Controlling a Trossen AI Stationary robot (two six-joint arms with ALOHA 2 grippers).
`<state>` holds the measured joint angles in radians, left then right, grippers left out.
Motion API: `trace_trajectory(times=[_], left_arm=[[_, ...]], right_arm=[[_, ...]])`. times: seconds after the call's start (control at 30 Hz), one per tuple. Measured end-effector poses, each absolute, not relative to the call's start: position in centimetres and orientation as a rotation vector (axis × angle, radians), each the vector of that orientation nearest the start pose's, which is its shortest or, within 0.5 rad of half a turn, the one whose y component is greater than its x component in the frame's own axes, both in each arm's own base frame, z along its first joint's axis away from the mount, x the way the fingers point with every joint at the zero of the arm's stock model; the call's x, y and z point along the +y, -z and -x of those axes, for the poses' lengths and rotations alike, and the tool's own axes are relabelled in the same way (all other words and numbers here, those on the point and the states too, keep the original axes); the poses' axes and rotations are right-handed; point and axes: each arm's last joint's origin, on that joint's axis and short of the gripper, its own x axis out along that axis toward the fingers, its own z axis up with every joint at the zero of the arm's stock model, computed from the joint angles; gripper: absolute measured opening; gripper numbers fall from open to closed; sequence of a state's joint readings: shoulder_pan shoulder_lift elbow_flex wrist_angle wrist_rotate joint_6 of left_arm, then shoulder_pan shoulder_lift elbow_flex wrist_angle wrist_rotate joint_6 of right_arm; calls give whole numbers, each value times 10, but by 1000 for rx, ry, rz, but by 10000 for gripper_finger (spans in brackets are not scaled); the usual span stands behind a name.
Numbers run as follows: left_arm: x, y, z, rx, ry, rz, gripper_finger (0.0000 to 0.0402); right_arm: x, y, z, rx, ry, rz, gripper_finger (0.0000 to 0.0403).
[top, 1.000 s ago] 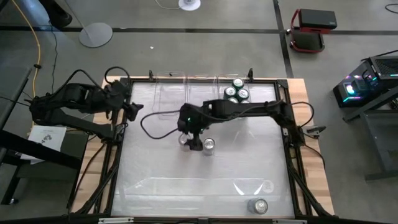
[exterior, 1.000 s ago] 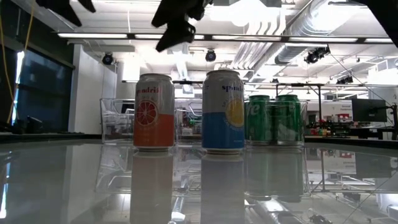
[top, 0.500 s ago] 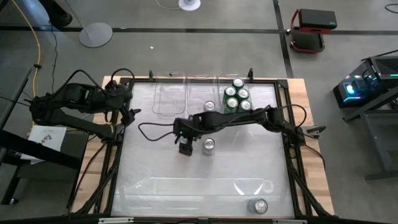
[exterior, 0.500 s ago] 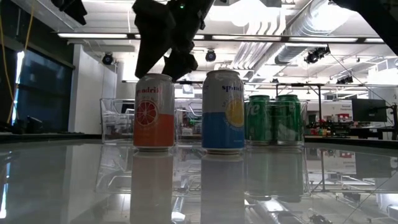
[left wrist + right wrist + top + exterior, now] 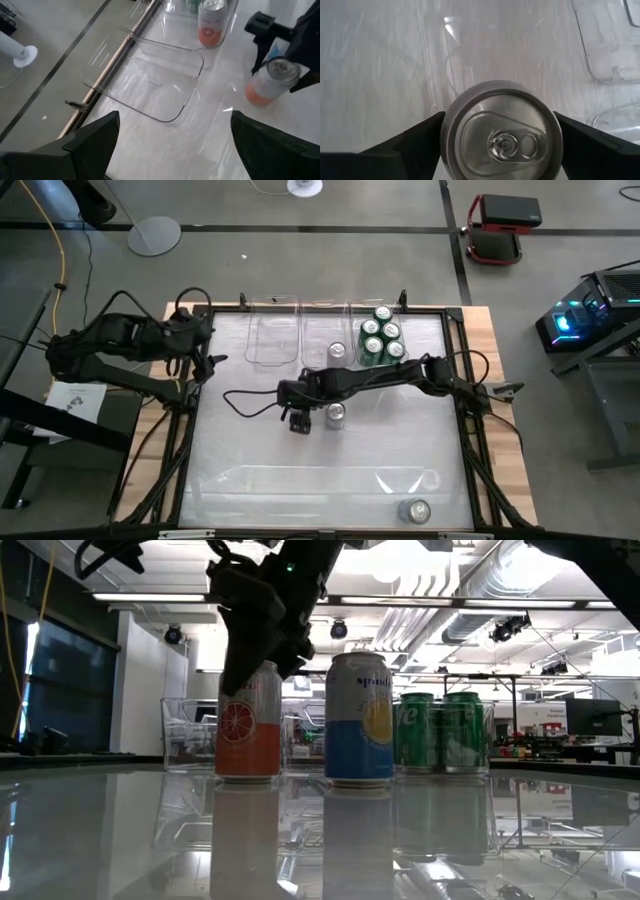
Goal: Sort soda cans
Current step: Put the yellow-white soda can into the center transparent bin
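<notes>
Right gripper (image 5: 298, 418) has lowered around orange can (image 5: 247, 722).

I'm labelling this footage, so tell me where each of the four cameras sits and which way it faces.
High view: above the table, looking straight down; both arms show, right tool over the orange can.
Low view: at tabletop height, level toward the room; right tool comes down onto the orange can beside the blue can.
Left wrist view: on the left arm, facing an empty clear bin; its two dark fingers show.
Right wrist view: straight down on the can's top.
All four show the orange can.
</notes>
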<state>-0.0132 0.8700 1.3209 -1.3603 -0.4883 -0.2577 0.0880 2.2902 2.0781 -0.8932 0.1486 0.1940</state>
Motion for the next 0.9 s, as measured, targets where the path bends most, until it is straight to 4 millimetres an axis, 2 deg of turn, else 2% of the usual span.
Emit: trace_trajectory(times=[0.23,0.37,0.47,0.6,0.63,0.7,0.8,0.9], left_arm=[[12,-394,-102,799,-546,8,355],[12,-394,-102,798,-547,9,355],[12,-394,-102,796,-549,15,355],[12,-394,-102,795,-551,18,355],[12,-394,-102,794,-550,19,355],[12,-394,-102,791,-547,22,355],[12,-394,-102,789,-547,31,355],[12,-394,-102,787,-551,39,355]], right_arm=[[39,-226,-488,1071,179,-75,285],[31,-245,-488,1031,225,-155,285],[15,-285,-482,946,295,-139,285],[-23,-353,-462,809,414,-79,285],[-33,-359,-457,803,435,-70,285],[-55,-361,-447,816,473,-70,285],[-85,-342,-439,923,500,-108,285],[-102,-325,-436,985,434,-155,285]])
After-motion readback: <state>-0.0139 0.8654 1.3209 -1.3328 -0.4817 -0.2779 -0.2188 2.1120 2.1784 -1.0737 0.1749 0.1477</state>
